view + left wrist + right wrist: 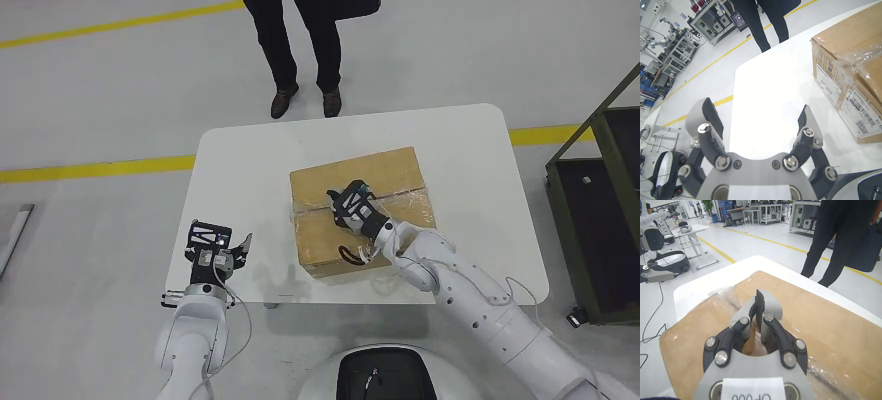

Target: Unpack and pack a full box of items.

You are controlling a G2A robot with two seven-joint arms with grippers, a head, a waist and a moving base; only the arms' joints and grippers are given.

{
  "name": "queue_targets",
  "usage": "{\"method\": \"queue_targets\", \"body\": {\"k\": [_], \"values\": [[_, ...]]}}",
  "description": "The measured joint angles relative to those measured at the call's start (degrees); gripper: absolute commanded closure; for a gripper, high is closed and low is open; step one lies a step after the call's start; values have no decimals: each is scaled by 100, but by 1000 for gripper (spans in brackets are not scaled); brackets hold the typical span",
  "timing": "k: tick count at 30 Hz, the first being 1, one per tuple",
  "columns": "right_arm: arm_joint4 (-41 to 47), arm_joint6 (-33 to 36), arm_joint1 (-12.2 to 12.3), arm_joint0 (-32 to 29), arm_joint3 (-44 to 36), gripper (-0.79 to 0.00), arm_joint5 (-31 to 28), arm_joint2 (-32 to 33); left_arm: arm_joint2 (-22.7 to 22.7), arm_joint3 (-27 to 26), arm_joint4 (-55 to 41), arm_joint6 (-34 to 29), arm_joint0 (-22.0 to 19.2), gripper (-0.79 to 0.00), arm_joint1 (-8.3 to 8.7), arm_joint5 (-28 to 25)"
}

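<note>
Brown cardboard box (362, 210) at the centre of the top view, closed, both flaps down, resting flat on the white table (240, 160). Sealed along the middle seam with clear tape (400, 205), wrinkled and shiny, with some loose film hanging over one top edge in the left wrist view. White label (857, 106) with a barcode stuck on the side wall facing the left arm.

Right gripper (338, 195) placed over the top face of the box, a little left of the box centre in the top view, directly above the tape seam. Fingers (772, 308) pressed together, no gap seen between the ribbed pads, nothing clamped between them. Perhaps touching the tape with the tips, but hard to judge from these angles.

Left gripper (222, 240) at the lower left of the top view, above the near left edge of the table, well apart from the box. Spread wide, black ribbed pads (712, 115) facing each other, holding nothing, only bare table surface between them. Pointing toward the far side of the table, with the box off to one side.
</note>
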Motion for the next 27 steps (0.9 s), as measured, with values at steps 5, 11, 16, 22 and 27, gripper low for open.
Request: {"method": "queue_targets", "body": {"k": [5,11,16,22,27], "values": [[-154,93,83,-269,-291,0,5,278,0,0,0,0,0,-785,0,0],[-339,206,196,-647,-704,0,6,664,0,0,0,0,0,-785,0,0],[-426,299,283,-970,-1058,0,-10,998,0,0,0,0,0,-785,0,0],[-378,460,371,-1309,-1422,0,-5,1428,0,0,0,0,0,-785,0,0],[-394,597,449,-1632,-1742,0,71,1833,0,0,0,0,0,-785,0,0]]}}
